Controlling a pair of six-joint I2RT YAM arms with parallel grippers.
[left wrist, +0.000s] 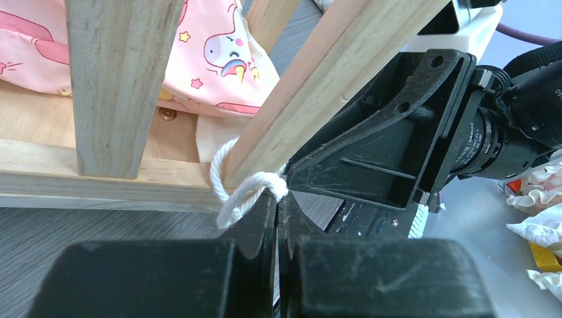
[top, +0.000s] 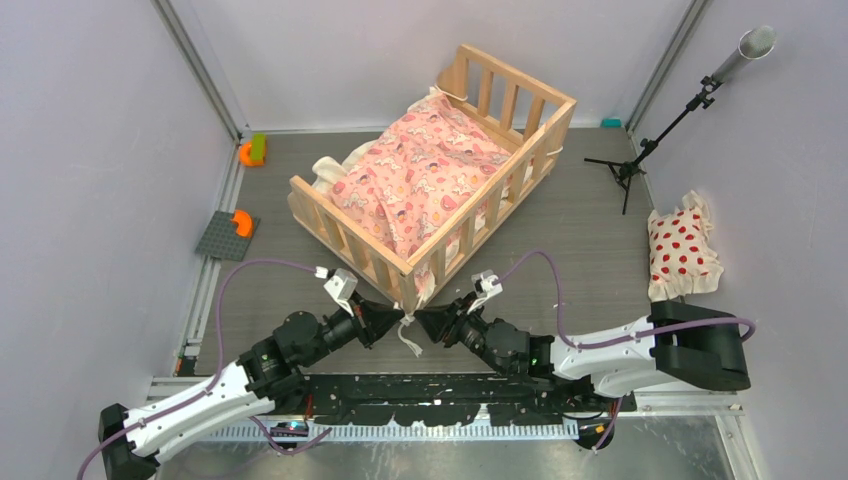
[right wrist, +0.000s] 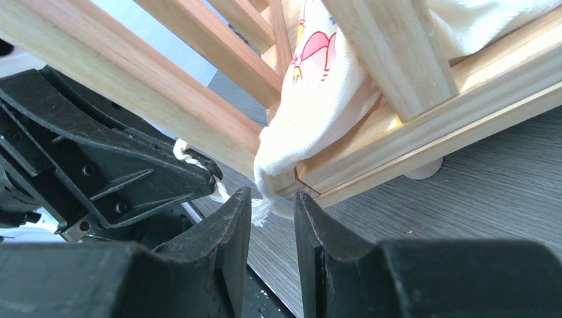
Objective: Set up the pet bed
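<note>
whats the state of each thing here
pet bed: upright on its feet
cushion: laid inside the bed
tie: looped round a bed post, pinched
pillow: lying outside the bed
left gripper: shut on the tie
right gripper: open, holding nothing

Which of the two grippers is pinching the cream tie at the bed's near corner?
The left gripper: its jaws are shut on the cream tie at the pet bed corner. The right gripper stands open, gripping nothing.
</note>
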